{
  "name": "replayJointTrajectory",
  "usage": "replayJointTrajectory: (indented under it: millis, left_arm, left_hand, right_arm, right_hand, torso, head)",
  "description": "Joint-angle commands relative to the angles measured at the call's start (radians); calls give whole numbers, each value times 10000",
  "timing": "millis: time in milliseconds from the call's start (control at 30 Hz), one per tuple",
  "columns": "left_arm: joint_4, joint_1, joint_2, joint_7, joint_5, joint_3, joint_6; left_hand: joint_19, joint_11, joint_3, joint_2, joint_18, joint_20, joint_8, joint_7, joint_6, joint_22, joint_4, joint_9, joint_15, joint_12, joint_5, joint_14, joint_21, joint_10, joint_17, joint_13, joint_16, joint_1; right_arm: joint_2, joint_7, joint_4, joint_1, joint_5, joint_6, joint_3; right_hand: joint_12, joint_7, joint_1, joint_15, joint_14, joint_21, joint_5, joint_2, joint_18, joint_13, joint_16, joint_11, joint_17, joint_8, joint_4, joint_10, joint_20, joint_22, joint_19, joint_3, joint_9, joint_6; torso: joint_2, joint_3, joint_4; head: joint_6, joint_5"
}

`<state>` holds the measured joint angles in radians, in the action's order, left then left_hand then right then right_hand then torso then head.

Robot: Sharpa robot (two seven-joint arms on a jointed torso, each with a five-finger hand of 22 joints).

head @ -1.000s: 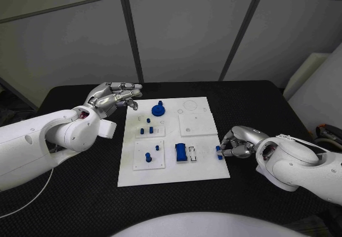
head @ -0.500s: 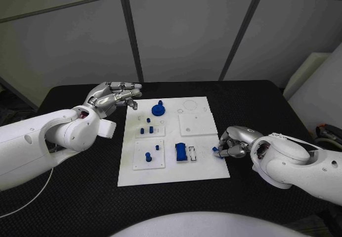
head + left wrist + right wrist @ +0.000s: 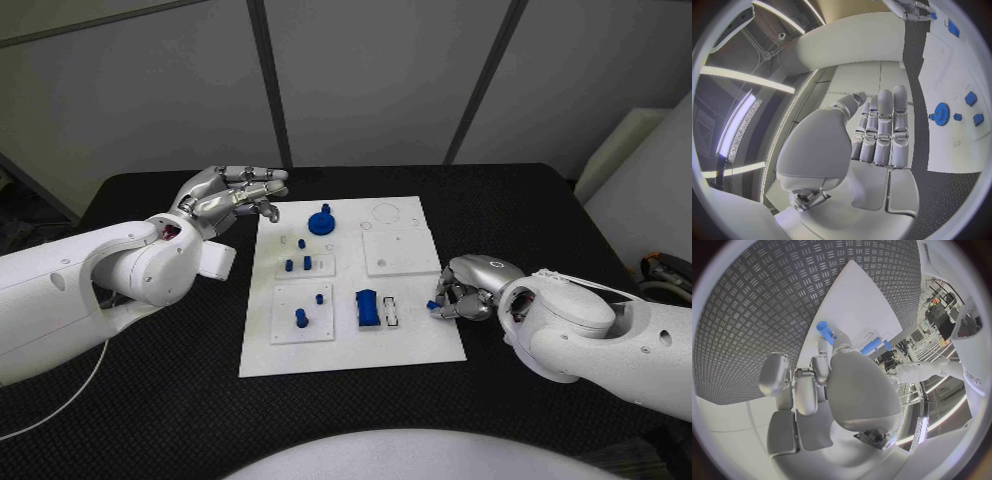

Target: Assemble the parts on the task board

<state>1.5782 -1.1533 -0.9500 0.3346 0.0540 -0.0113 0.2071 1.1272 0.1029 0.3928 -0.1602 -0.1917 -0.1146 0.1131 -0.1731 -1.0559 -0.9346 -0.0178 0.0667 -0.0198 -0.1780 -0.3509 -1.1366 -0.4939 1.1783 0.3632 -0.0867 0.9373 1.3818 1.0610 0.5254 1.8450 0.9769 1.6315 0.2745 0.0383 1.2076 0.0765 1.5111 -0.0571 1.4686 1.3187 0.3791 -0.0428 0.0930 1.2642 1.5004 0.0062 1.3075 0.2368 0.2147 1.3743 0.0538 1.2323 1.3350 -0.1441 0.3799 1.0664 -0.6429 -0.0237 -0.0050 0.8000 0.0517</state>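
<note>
Silver right hand (image 3: 470, 288) pinching blue part (image 3: 434, 304)

The right hand (image 3: 469, 288) covers most of the small blue part (image 3: 433, 304) it pinches at the task board's (image 3: 411, 345) right edge; but the right wrist view shows that it is a cylindrical peg. In the left wrist view, the board (image 3: 954, 150) is cut off by the circle's rim.
</note>
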Motion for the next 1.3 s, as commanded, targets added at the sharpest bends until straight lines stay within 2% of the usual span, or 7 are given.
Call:
replayJointTrajectory:
  millis: [33,233,400,567,900,1000,1300]
  left_arm:
    - [33,-11,-14,55,-13,-5,-103]
    - [40,-11,-24,55,-13,-5,-101]
    - [39,-11,-21,59,-13,-5,-101]
    - [49,-11,-20,62,-13,-5,-96]
    - [58,-11,-30,62,-13,-6,-85]
    - [62,-11,-30,65,-13,-6,-88]
    - [64,-11,-27,64,-13,-6,-107]
  left_hand:
    - [75,-11,-14,83,96,15,-65,-59,17,12,-15,-1,13,-68,33,-52,9,-76,-9,6,-52,3]
    - [75,-12,-11,86,95,16,-66,-58,18,12,-19,-1,14,-70,31,-51,9,-80,-11,7,-53,8]
    - [75,-12,-11,86,95,16,-66,-58,18,12,-19,-1,14,-70,31,-51,9,-80,-11,7,-53,8]
    - [75,-12,-11,86,95,16,-66,-58,18,12,-19,-1,14,-70,31,-51,9,-80,-11,7,-53,8]
    - [75,-12,-11,86,95,16,-66,-58,18,12,-19,-1,14,-70,31,-51,9,-80,-11,7,-53,8]
    - [75,-12,-11,86,95,16,-66,-58,18,12,-19,-1,14,-70,31,-51,9,-80,-11,7,-53,8]
    - [75,-12,-11,86,95,16,-66,-58,18,12,-19,-1,14,-70,31,-51,9,-80,-11,7,-53,8]
  right_arm:
    - [-26,332,-8,-106,544,-847,87]
    - [-43,501,79,-116,598,-835,87]
    - [-17,709,220,-117,362,-409,85]
    - [27,860,448,-112,-3,241,81]
    - [29,842,797,-99,-568,1401,70]
    - [-28,811,841,-95,-710,1633,67]
    - [-480,715,690,-92,-1327,1976,62]
  right_hand:
    - [-81,15,437,-65,711,-54,-202,80,-110,-56,-30,-67,1093,-15,-149,-5,-34,4,-16,207,-2,93]
    - [-116,-9,597,-78,718,-34,481,85,-117,-54,-15,-88,1132,-41,-139,-17,-42,42,8,600,-5,233]
    - [-63,-79,286,-112,732,12,1077,-5,-130,-1,12,-147,1191,-35,180,63,-63,106,58,871,28,324]
    - [104,-143,-67,-158,759,126,1200,-217,-164,143,70,-182,1312,-5,558,212,-104,261,173,1108,91,398]
    - [276,-163,-170,-179,782,211,1458,-347,-190,297,124,-210,1421,14,703,320,-131,376,256,1333,142,421]
    - [297,-165,-187,-179,787,227,1471,-349,-195,315,136,-211,1445,18,714,332,-132,396,271,1350,147,426]
    - [326,-174,-259,-186,799,248,1569,-371,-202,346,165,-218,1503,35,737,352,-139,426,291,1459,178,438]
  torso:
    - [1,1,1]
    - [3,-2,-4]
    - [19,-5,-4]
    - [-1,-18,14]
    - [-12,2,-5]
    - [-9,-7,5]
    - [-21,3,10]
  head:
    - [-5,-4]
    - [-36,-2]
    - [-46,15]
    - [-107,12]
    - [-104,-68]
    - [-102,-75]
    - [-107,-77]
